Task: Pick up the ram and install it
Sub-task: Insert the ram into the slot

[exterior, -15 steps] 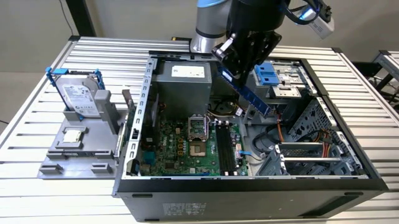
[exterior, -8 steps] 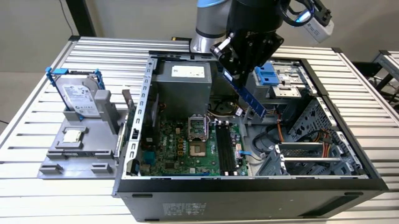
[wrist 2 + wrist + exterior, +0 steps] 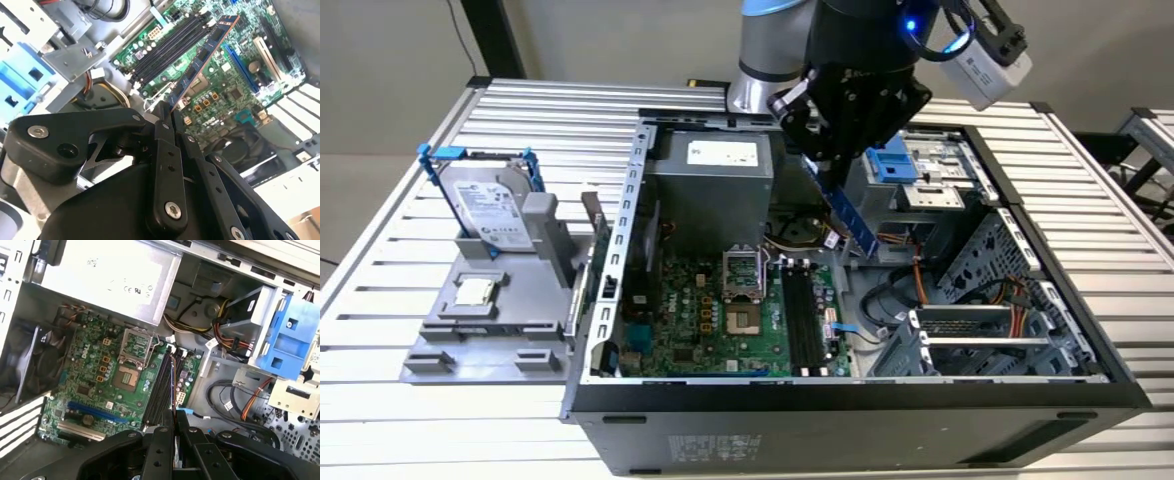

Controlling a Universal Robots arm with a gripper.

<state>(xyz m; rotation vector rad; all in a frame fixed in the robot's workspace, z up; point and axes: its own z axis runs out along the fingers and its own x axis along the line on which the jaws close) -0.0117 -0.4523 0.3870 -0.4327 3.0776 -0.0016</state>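
My gripper [image 3: 834, 160] hangs over the open computer case [image 3: 854, 400] and is shut on the ram [image 3: 851, 212], a thin blue stick with dark chips. The ram slants down from the fingers to the right of the black slots [image 3: 803, 318] on the green motherboard [image 3: 707, 320], still above them. In the second wrist view the ram [image 3: 202, 60] sticks out from between the black fingers [image 3: 165, 145], with the slots [image 3: 170, 47] behind it. In the first wrist view the ram [image 3: 173, 385] shows edge-on, lined up along the slots [image 3: 160, 387].
A silver hard drive [image 3: 494, 205] in a blue-handled frame stands in a grey holder [image 3: 487, 330] at the exterior view's left. Inside the case are the grey power supply [image 3: 714, 170], a blue drive bracket [image 3: 894, 160], orange cables [image 3: 961, 290] and the processor socket [image 3: 744, 275].
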